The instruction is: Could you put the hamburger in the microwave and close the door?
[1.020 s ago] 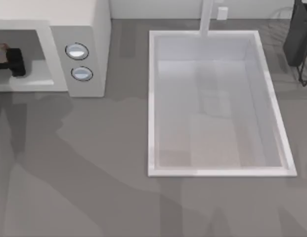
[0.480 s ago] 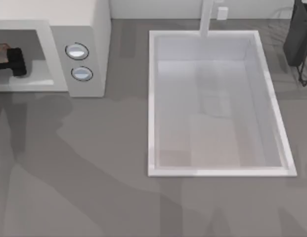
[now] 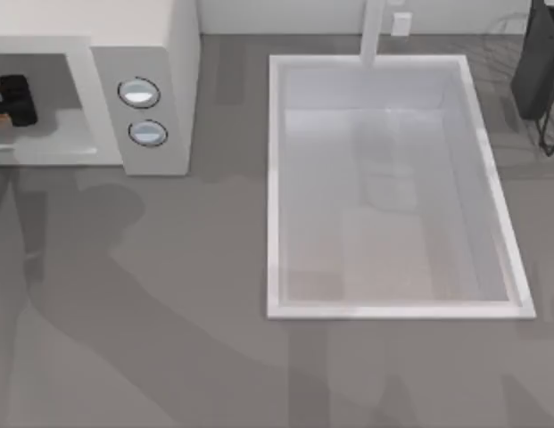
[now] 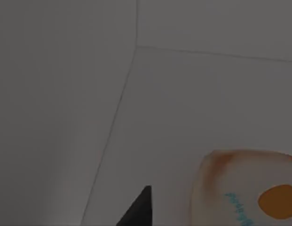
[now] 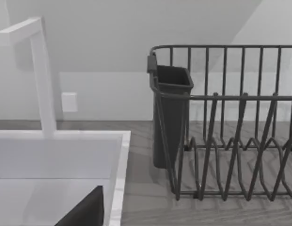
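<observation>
Top view: left end effector [image 3: 11, 100], grip unclear, inside boxy microwave [image 3: 161, 53] by rounded, seemingly smooth hamburger [image 4: 247, 190].

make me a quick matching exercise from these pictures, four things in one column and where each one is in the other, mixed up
Things:
1. hamburger
2. sink
3. dish rack
4. knobs

Places:
A. right of the sink, on the table's far right edge
B. inside the microwave cavity
C. on the microwave's front panel
D. middle of the table, right of the microwave

Pairs: 1-B, 2-D, 3-A, 4-C
</observation>
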{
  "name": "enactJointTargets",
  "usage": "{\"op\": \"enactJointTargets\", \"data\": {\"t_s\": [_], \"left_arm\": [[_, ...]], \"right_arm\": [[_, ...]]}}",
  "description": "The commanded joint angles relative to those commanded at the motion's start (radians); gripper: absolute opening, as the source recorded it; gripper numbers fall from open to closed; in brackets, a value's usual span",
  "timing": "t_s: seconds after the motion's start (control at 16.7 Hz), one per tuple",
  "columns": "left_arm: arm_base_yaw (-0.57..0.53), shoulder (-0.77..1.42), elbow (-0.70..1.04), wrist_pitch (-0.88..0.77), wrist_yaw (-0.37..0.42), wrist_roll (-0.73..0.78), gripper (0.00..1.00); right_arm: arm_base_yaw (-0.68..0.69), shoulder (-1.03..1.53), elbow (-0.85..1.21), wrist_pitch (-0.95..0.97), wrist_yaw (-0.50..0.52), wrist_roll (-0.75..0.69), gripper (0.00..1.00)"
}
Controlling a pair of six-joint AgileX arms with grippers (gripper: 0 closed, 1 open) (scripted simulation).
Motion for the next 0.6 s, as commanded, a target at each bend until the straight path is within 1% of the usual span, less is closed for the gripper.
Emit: {"op": "enactJointTargets", "data": {"t_s": [0.24, 0.6], "left_arm": [[0.029, -0.096, -0.126, 0.083, 0.024, 0.013, 1.00], [0.080, -0.238, -0.385, 0.220, 0.068, 0.036, 1.00]], "right_arm": [[0.000, 0.000, 0.000, 0.000, 0.000, 0.000, 1.00], [0.000, 0.000, 0.000, 0.000, 0.000, 0.000, 1.00]]}}
